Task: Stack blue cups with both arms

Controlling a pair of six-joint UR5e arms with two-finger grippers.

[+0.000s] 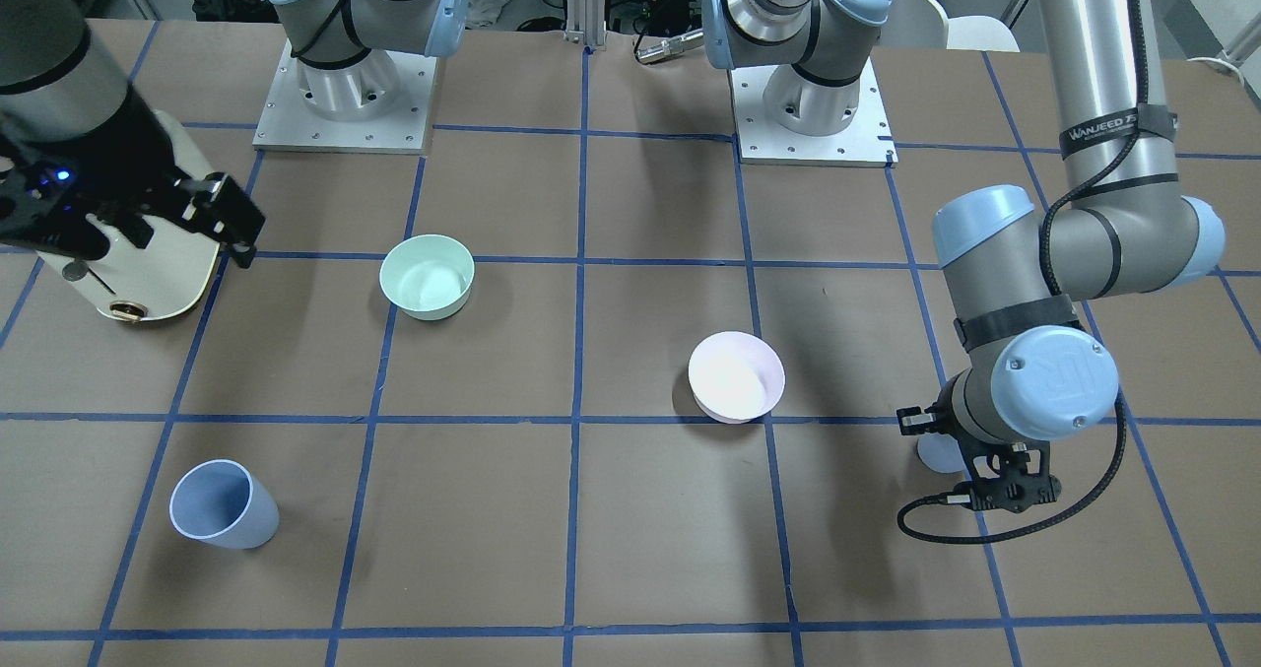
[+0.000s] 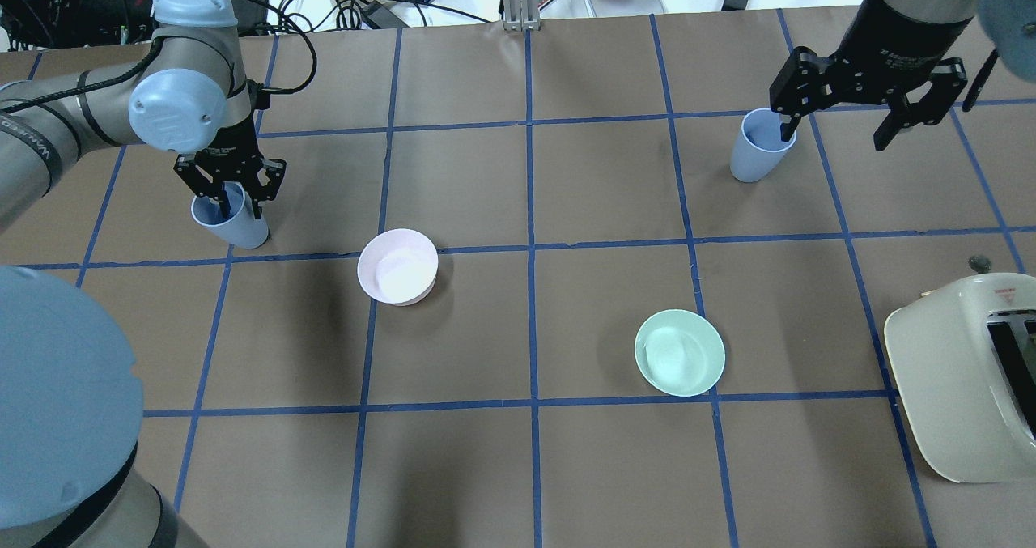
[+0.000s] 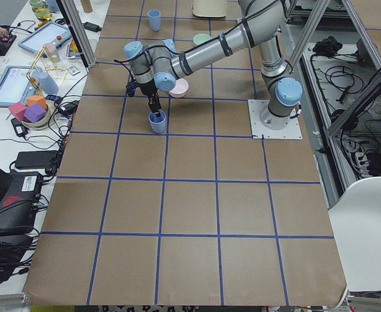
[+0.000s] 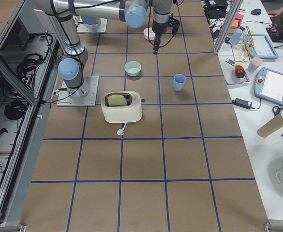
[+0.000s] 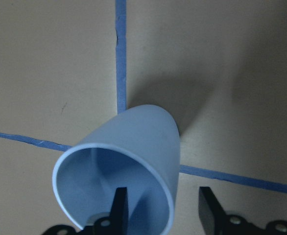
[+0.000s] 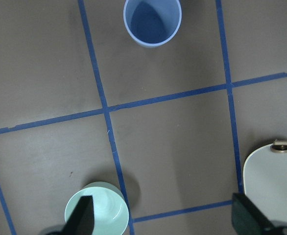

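Overhead: left pincer (image 2: 232,196) was down on the first blue cup (image 2: 243,226), which stood on the bench (image 2: 599,208) near the pink bowl (image 2: 398,266), to that bowl's robot-left. Second blue cup (image 2: 759,150) stood well apart from the pink bowl, robot-right and beyond it. Right pincer (image 2: 834,137) hung over that side, jaws wide apart, empty

Front-facing: first blue cup mostly hidden under the left wrist; second blue cup upright, ungripped

Left wrist: one finger (image 5: 119,208) sat inside the first blue cup, the other outside, cup wall between; jaws apart, not clamped

Right wrist: second blue cup lay ahead, upright; jaws spread

Judgement: nothing stacked, neither cup lifted. Remaining: close, lift, carry, nest
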